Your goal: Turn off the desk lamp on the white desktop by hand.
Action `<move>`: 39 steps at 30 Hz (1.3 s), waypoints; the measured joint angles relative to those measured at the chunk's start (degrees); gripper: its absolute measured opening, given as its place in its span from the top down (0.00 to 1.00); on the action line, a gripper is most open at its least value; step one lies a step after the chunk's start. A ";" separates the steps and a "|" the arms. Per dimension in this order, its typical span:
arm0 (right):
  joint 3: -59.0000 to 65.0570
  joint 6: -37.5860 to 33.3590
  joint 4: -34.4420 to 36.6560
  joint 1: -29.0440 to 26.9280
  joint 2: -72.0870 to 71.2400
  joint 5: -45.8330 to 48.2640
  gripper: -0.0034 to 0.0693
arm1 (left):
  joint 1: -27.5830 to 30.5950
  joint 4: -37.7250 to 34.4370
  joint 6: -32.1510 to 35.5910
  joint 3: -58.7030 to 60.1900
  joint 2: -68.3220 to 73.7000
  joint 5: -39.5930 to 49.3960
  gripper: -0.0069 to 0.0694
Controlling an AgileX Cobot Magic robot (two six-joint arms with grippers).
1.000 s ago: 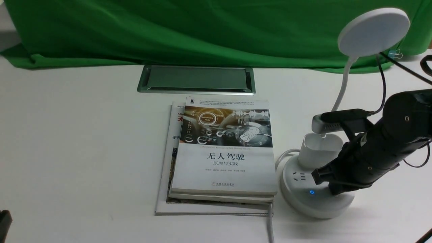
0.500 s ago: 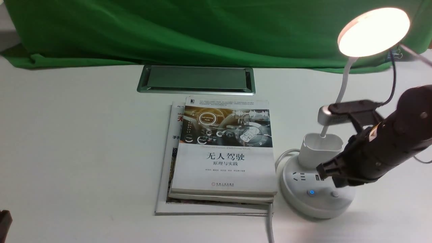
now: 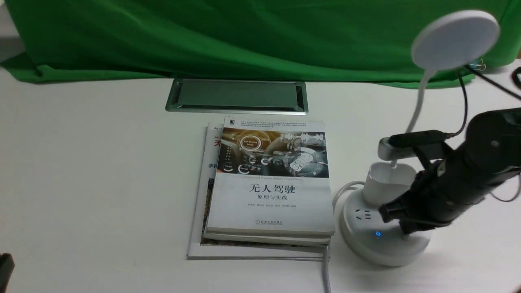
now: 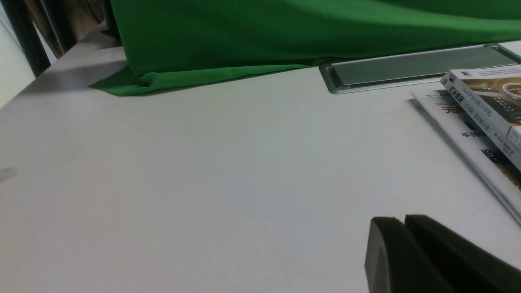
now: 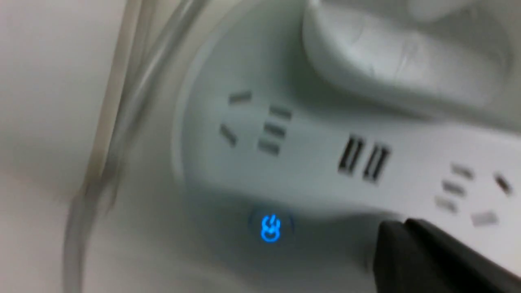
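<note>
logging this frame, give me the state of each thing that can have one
lamp: off, upright
power button: lit blue
cup: no contents visible
top book: closed
left gripper: jaws shut
right gripper: jaws shut

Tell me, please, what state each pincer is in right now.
Left black pincer: closed, holding nothing.
Right black pincer: closed, holding nothing, its tips down at the round white lamp base.

The lamp, lit half a second ago, is dark now. My right gripper has come down onto its base since then, and the whole lamp has shifted slightly right and toward me, disc head included.
</note>
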 joint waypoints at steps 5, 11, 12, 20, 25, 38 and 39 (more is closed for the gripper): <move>1.11 0.00 0.00 0.63 -12.79 2.23 0.89 | 0.00 0.00 0.00 0.00 0.00 0.00 0.88; 7.68 0.45 0.00 0.68 -28.17 5.97 0.89 | 0.00 0.00 0.07 0.00 0.00 0.00 0.88; 8.83 1.10 0.00 0.68 -30.31 6.28 0.89 | 0.00 0.00 0.07 0.00 0.00 0.00 0.88; 14.76 4.51 0.00 0.68 -47.47 11.23 0.89 | 0.00 0.00 0.07 0.00 0.00 0.00 0.88; 14.78 4.51 0.00 0.68 -55.43 9.94 0.89 | 0.00 0.00 0.07 0.00 0.00 0.00 0.88; 32.10 -4.73 -0.18 -9.46 -72.85 -9.45 0.89 | 0.00 0.00 -0.05 0.00 0.00 0.00 0.88; 34.45 -4.87 -0.18 -10.40 -74.47 -11.78 0.89 | 0.00 0.00 -0.05 0.00 0.00 0.00 0.88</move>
